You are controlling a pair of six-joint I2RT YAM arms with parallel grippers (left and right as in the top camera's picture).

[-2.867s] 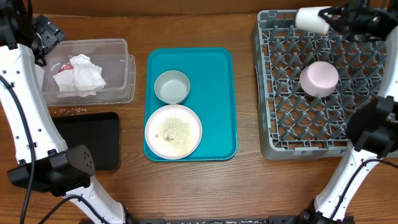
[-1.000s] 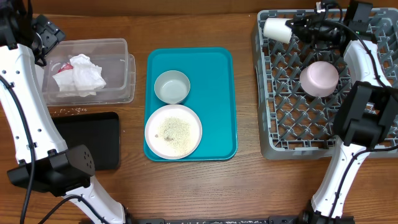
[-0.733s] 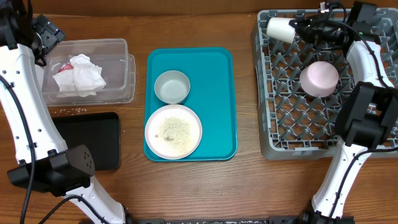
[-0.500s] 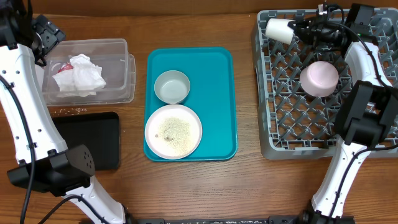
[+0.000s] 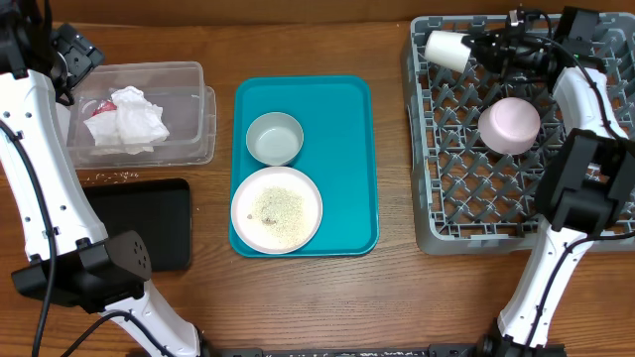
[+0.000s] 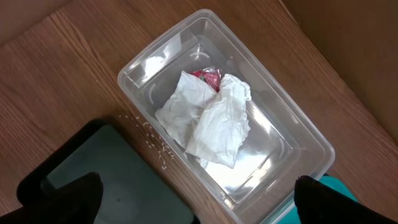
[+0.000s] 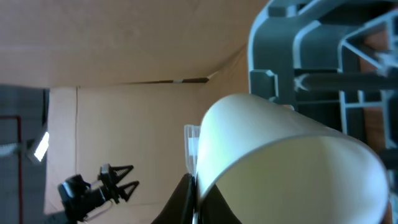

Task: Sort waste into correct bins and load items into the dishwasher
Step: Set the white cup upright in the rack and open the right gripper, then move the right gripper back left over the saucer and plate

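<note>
You're mid-load. Your right hand (image 5: 483, 50) is clenched on the rim of the cup (image 5: 445, 50), which lies on its side over the back-left corner of the rack (image 5: 496, 193). It may already rest on the pegs, but that is hard to tell from above. Next, tip it mouth-down between the pegs, clear of the pink bowl (image 5: 510, 125), then let go.

Your left hand (image 5: 74, 59) is spread wide and holds nothing. It hangs over the tub (image 6: 155, 56), where the napkins (image 6: 214, 124) and wrapper (image 6: 208, 76) lie.

The plate (image 5: 313, 223) and grey bowl (image 5: 274, 138) sit on the teal tray (image 5: 347, 149).
</note>
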